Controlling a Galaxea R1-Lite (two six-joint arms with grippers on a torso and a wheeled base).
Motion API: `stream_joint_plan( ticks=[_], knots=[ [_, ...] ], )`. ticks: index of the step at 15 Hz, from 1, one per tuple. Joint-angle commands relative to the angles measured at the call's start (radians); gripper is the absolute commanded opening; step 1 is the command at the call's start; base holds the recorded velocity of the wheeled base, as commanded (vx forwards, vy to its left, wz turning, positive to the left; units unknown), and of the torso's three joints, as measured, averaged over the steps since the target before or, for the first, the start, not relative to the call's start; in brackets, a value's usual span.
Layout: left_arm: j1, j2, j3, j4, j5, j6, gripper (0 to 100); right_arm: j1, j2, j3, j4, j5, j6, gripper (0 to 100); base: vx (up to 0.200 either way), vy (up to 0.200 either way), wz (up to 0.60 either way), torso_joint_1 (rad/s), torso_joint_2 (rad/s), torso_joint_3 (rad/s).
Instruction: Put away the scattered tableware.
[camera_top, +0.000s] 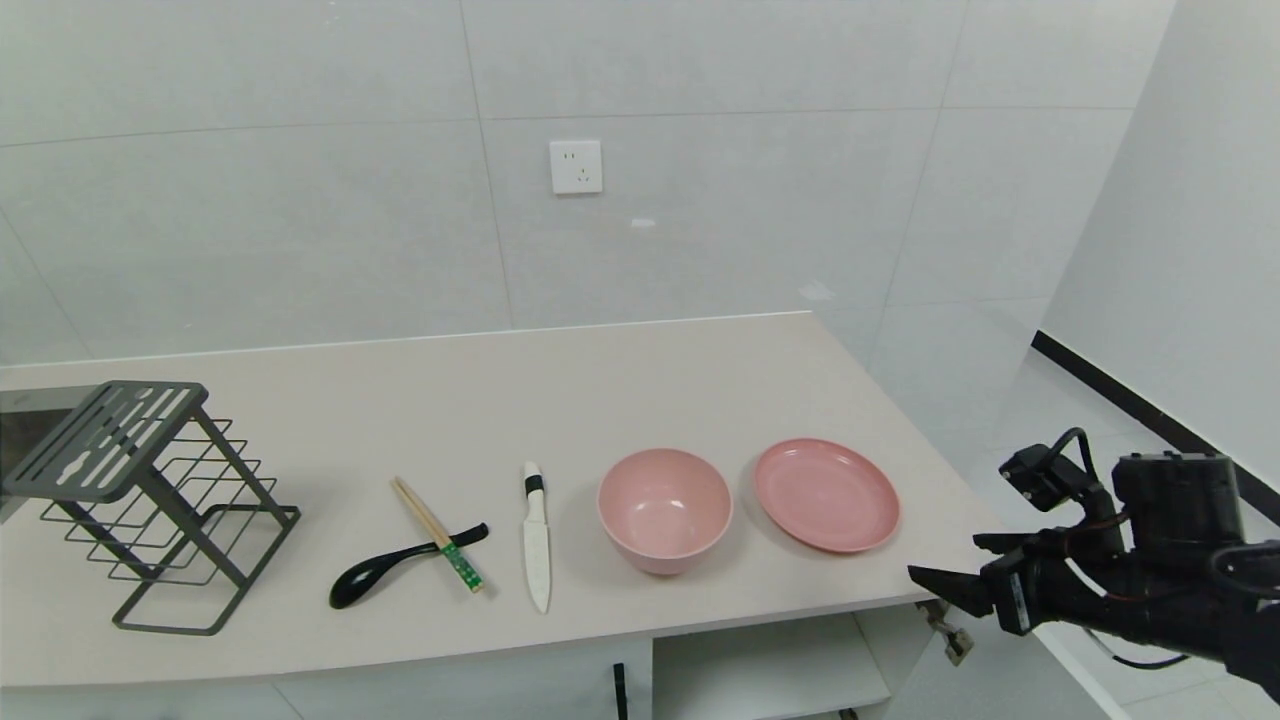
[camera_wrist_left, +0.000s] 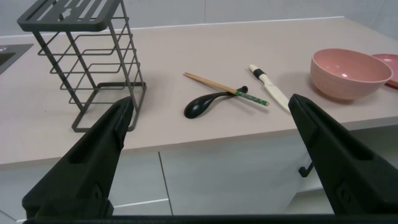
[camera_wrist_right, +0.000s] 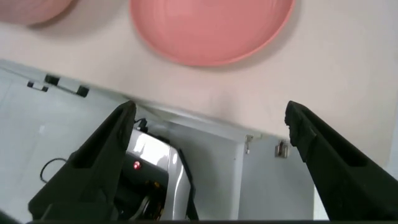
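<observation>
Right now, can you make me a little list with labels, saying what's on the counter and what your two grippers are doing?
Counter: pale, holds all the tableware
Rack: dark wire, far left
Spoon: black, chopsticks across its handle
Knife: white, right of the chopsticks
Bowl: pink, upright, right of the knife
Plate: pink, farthest right
Left gripper: open, before the counter
Right gripper: open, off the counter's right front corner

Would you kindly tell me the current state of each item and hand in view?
Rack: upright, empty.
Spoon: lying flat, under chopsticks.
Chopsticks: lying across the spoon's handle.
Knife: lying flat, untouched.
Bowl: upright, empty.
Plate: flat, empty.
Left hand: open, empty.
Right hand: open, empty.
</observation>
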Motion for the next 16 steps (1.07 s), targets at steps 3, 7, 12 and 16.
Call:
stream_joint_plan(
  ticks=[3, 7, 12, 16],
  knots=[
    [0.000, 0.001, 0.000, 0.001, -0.001, 0.000, 100, -0.019, 0.189, -0.171, -0.008, -0.036, 0.028, 100, 0.000, 0.000, 0.00, 0.000, 0.00, 0.000],
    [0.000, 0.001, 0.000, 0.001, -0.001, 0.000, 100, -0.014, 0.280, -0.283, -0.013, -0.071, 0.125, 100, 0.000, 0.000, 0.00, 0.000, 0.00, 0.000],
    [0.000, 0.001, 0.000, 0.001, -0.001, 0.000, 100, -0.008, 0.379, -0.394, -0.015, -0.079, 0.120, 100, 0.000, 0.000, 0.00, 0.000, 0.00, 0.000],
    [0.000, 0.001, 0.000, 0.001, -0.002, 0.000, 100, 0.001, 0.464, -0.425, -0.137, -0.083, 0.126, 100, 0.000, 0.000, 0.00, 0.000, 0.00, 0.000]
  ],
)
